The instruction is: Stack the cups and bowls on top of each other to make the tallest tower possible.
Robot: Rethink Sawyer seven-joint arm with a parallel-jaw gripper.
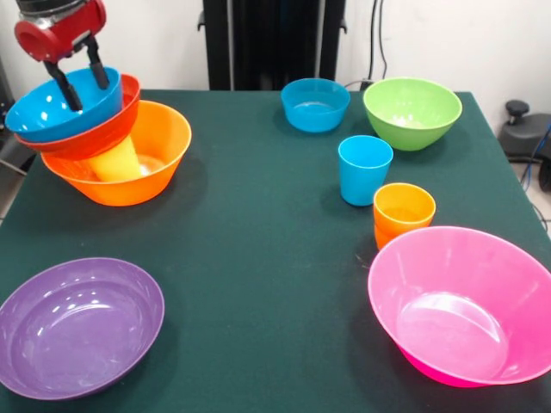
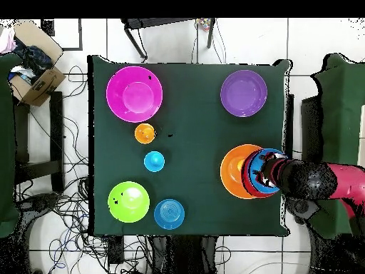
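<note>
— Three bowls are piled so far: the big orange bowl (image 1: 120, 159) sits on the desk (image 1: 258, 224) as the base of the tower (image 2: 249, 171), a red-orange bowl (image 1: 90, 129) leans inside it, and a blue bowl (image 1: 65, 103) rests in that one. A yellow cup (image 1: 116, 161) shows inside the orange bowl, under the tilted red-orange one.

— So the pile is not level?

— No. In the front view the two upper bowls tip toward the outer edge of the desk and overhang the rim of the orange bowl, seemingly propped by the yellow cup.

— How much is left?

— Most of it, by the look of things. The purple bowl (image 1: 77, 327), the pink bowl (image 1: 465, 305), the green bowl (image 1: 411, 112) and a second, smaller blue bowl (image 1: 315, 104) all stand alone on the desk, well apart from the pile. The blue cup (image 1: 364, 169) and the nested orange cups (image 1: 403, 213) stand near each other between the green and pink bowls, untouched.

— And the hand?

— The hand (image 1: 82, 77) is over the top blue bowl, fingers spread wide. One finger (image 1: 65, 86) lies against the inner wall and the other (image 1: 96, 67) reaches down near the far rim. It does not seem to pinch the rim; whether it has just let go or is about to grip, the pictures do not settle.
</note>
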